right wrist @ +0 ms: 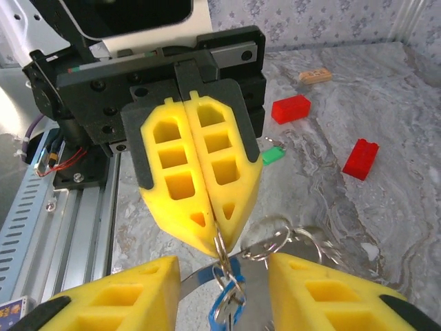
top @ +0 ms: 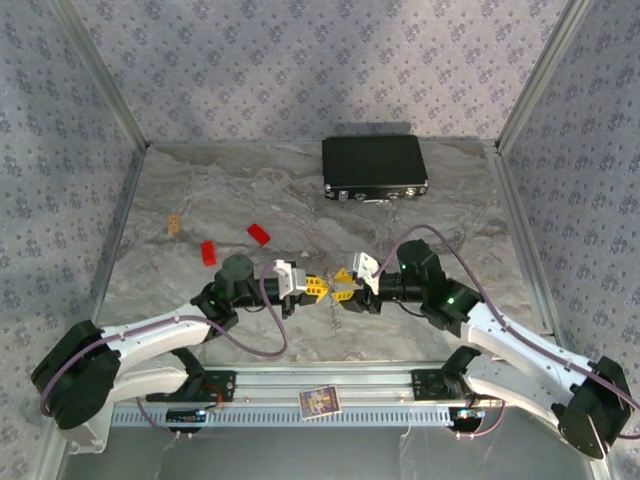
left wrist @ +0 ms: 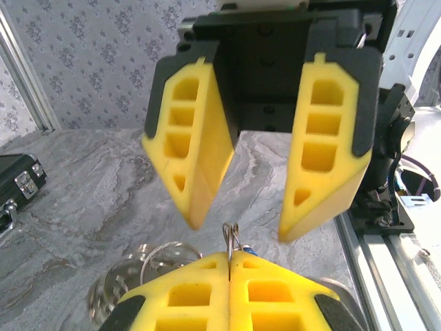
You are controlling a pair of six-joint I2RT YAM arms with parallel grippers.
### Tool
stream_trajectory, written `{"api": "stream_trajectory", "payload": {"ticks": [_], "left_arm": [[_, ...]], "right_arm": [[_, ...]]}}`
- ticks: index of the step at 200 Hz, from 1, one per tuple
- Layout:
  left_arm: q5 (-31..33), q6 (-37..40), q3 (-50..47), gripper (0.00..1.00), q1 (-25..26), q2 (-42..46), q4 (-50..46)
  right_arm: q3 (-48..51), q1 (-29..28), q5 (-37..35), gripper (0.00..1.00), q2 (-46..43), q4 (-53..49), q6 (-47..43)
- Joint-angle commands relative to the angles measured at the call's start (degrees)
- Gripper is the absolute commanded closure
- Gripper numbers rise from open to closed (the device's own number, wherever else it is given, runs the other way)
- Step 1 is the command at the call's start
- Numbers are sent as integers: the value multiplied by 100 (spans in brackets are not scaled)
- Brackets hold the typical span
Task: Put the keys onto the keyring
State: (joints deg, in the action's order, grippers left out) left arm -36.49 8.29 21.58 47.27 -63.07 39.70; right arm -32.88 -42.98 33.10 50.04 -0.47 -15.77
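Well, the left gripper (right wrist: 219, 238) was shut tight and pinched the thin wire of the keyring (right wrist: 275, 236) at its tips. The right gripper (right wrist: 224, 269) faced it nose to nose, with its jaws apart and nothing in them. The blue key (right wrist: 222, 310) hung straight down just under the left tips, in the gap between the right fingers, so the right arm was nearer. The green key (right wrist: 273, 156) lay on the table (right wrist: 386, 227), behind the left gripper.

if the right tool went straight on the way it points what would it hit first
Most likely the keyring with the blue key, pinched in the shut left tool facing it; depth is unclear.
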Motion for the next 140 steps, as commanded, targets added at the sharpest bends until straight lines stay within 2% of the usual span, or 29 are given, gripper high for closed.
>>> {"api": "stream_trajectory", "payload": {"ticks": [1,29,55,140], "left_arm": [[78,-21,4,100,67,47,320],[255,-11,-6,100,136,32,354],[248,6,22,100,146,23,347],[325,-34,58,100,184,5,355]], "right_arm": [[259,18,-479,60,-396,-256,244],[887,-80,-889,60,-748,383,929],[1067,-353,-1262,60,-712,887,1054],[1050,-545,-1220,60,-261,1269,965]]}}
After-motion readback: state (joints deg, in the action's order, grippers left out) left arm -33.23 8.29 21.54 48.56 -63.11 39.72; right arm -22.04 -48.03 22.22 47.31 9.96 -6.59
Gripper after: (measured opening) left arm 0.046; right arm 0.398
